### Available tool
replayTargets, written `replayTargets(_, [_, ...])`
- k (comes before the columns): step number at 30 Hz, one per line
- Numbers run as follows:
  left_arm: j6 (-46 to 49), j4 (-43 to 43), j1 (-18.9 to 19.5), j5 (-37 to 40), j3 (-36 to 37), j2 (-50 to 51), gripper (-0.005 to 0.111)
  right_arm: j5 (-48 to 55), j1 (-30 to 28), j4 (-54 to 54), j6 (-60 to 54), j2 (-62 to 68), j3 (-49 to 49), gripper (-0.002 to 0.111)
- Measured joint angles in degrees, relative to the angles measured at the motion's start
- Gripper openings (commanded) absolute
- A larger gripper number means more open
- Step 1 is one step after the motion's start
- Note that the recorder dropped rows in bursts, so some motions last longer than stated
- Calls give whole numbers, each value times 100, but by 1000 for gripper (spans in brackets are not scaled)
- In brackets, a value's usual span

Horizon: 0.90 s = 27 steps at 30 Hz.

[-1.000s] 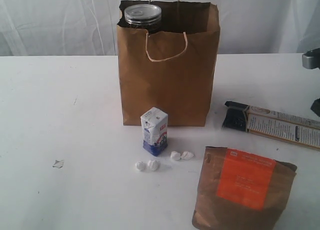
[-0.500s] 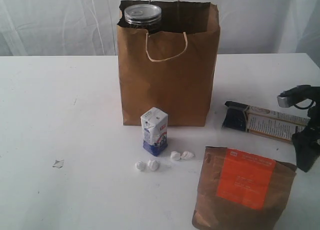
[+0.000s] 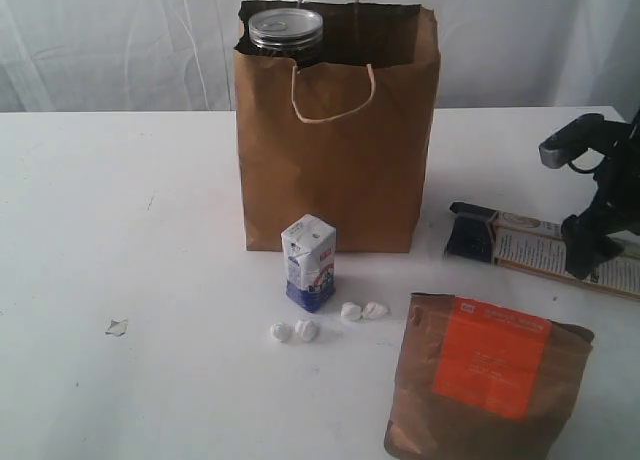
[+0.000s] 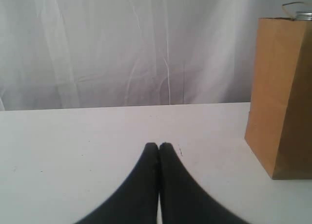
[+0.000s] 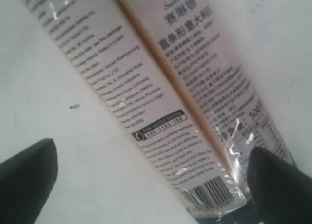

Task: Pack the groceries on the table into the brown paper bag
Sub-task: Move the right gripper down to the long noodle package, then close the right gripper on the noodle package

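Observation:
The brown paper bag (image 3: pixel 340 130) (image 4: pixel 285 97) stands upright at mid-table, with a dark silver-topped can (image 3: pixel 286 28) showing at its mouth. In front of it stand a small white-blue carton (image 3: pixel 309 262) and an orange-labelled brown pouch (image 3: pixel 485 380), with small white lumps (image 3: pixel 295 331) lying between them. A flat printed box (image 3: pixel 530 242) (image 5: pixel 170 87) lies to the right of the bag. My right gripper (image 3: pixel 600 245) (image 5: pixel 151 185) hangs open over the box, one finger on each side. My left gripper (image 4: pixel 159 145) is shut on nothing, well above the table (image 4: pixel 73 146).
A small chipped mark (image 3: pixel 116 327) is on the white tabletop at the left. Pale curtain (image 3: pixel 120 40) hangs behind the table's far edge. The bag's cord handle (image 3: pixel 332 95) hangs down its front.
My right arm has come in from the right edge and now sits over the flat printed box, with its jaws opened wide. The left gripper and the groceries have not moved.

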Motion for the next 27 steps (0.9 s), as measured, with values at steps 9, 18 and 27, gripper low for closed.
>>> replayTargets(9, [0,0,-35,-10,0,0,0,-133,0,-219,-1170,182,0,99])
replayTargets(18, [0,0,-132,-10,0,0,0,-1000,45,-358,-1803,182,0,99])
replayTargets(27, [0,0,-132,-10,0,0,0,-1644,45,-102,-1803,182,0,99])
